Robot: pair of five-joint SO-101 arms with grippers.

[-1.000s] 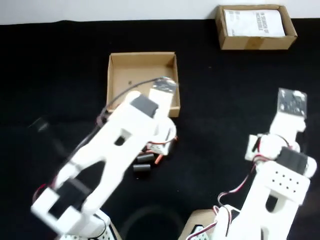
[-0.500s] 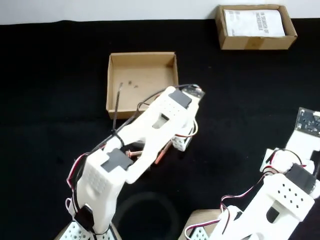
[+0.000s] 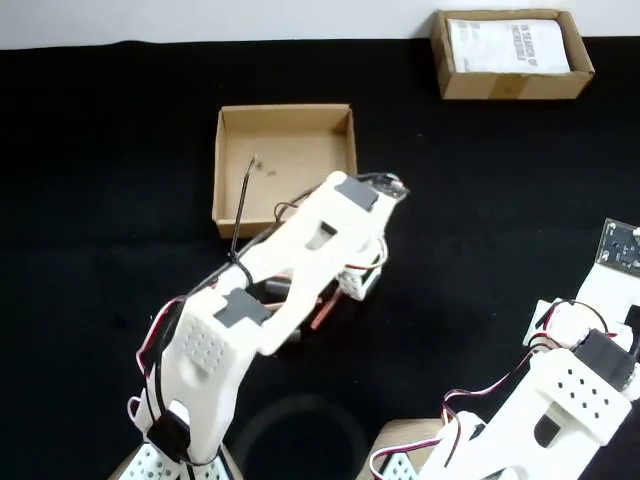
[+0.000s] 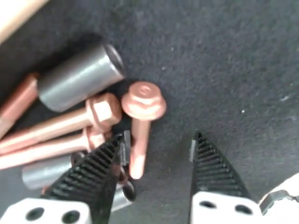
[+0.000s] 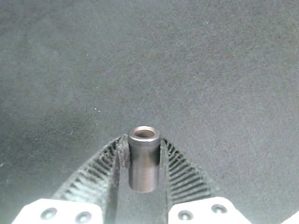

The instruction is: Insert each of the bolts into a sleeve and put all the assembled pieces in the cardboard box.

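Several copper bolts and dark grey sleeves lie in a pile on the black table in front of the open cardboard box (image 3: 285, 110). My left gripper (image 4: 159, 137) hangs open just above the pile. One bolt (image 4: 140, 121) lies between its fingers, close to one fingertip (image 4: 110, 154). More bolts (image 4: 60, 123) and a sleeve (image 4: 79, 77) lie beside it. My right gripper (image 5: 144, 140) is shut on a dark sleeve (image 5: 144, 158), held upright with its bore showing, above bare table. In the high view the left arm (image 3: 300, 260) covers most of the pile; the right arm (image 3: 580, 370) stands at the near right.
A second cardboard box (image 3: 510, 85) holding a printed sheet stands at the back right. A bolt end (image 3: 320, 315) pokes out from under the left arm. A black cable (image 3: 240, 210) arches over the open box's near wall.
The left arm has lowered over the pile. The right arm has drawn back toward the right edge.
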